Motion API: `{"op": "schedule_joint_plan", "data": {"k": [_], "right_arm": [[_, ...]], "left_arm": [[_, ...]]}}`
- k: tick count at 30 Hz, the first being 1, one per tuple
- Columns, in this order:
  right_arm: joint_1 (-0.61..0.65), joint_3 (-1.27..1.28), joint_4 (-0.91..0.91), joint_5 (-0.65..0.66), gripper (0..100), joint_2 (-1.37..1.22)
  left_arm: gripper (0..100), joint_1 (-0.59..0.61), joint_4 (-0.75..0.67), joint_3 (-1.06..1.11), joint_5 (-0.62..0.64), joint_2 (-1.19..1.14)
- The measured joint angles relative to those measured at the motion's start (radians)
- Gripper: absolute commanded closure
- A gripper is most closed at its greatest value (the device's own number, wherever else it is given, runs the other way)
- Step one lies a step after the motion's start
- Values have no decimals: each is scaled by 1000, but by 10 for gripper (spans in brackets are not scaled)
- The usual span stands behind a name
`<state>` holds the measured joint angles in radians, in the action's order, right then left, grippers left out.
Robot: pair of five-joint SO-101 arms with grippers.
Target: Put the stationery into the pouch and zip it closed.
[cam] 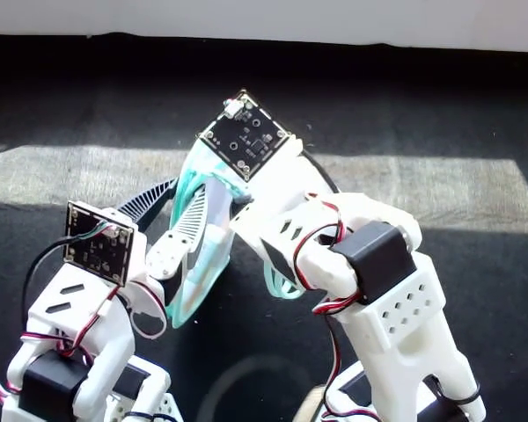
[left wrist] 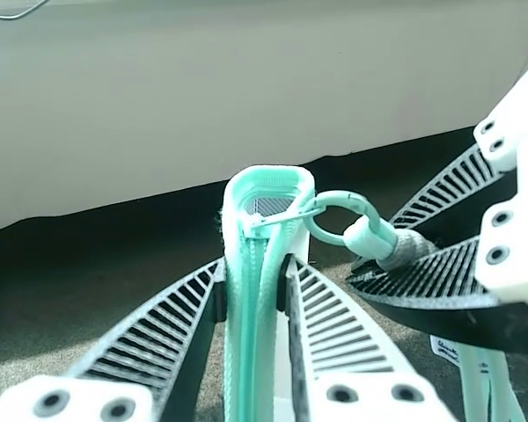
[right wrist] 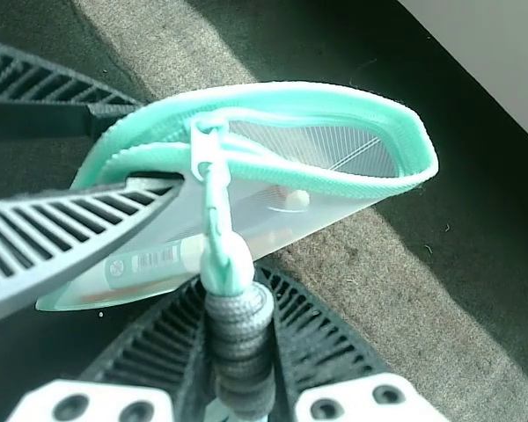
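A translucent pouch [cam: 202,246] with a teal zip edge is held up off the dark mat between the two arms. My left gripper [left wrist: 255,277] is shut on the pouch [left wrist: 251,264], its ribbed fingers [left wrist: 158,325] pressing both sides just below the end of the zip. My right gripper [right wrist: 235,294] is shut on the grey cord [right wrist: 238,325] of the zipper pull [right wrist: 209,154]. Past the slider the pouch mouth [right wrist: 317,145] gapes open. Inside lie a labelled stick-shaped item [right wrist: 150,258] and a small pale piece [right wrist: 292,200]. The pull's teal ring [left wrist: 339,215] hangs beside the slider.
The dark mat [cam: 422,114] has a sunlit band [cam: 62,171] across it. A pale wall [cam: 264,18] runs along the far edge. A teal strap loop [cam: 282,286] dangles under the right arm. Both arm bodies crowd the near side.
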<state>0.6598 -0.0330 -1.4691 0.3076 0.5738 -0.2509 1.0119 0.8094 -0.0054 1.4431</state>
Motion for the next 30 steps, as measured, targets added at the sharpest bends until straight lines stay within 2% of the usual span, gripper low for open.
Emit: {"op": "schedule_joint_plan", "data": {"k": [23, 27, 30], "right_arm": [[0, 0, 0, 0, 991, 0], [0, 0, 0, 0, 991, 0], [0, 0, 0, 0, 991, 0]], "left_arm": [[886, 0, -31, 103, 0, 8], [940, 0, -31, 103, 0, 8], [943, 0, -14, 103, 0, 8]]}}
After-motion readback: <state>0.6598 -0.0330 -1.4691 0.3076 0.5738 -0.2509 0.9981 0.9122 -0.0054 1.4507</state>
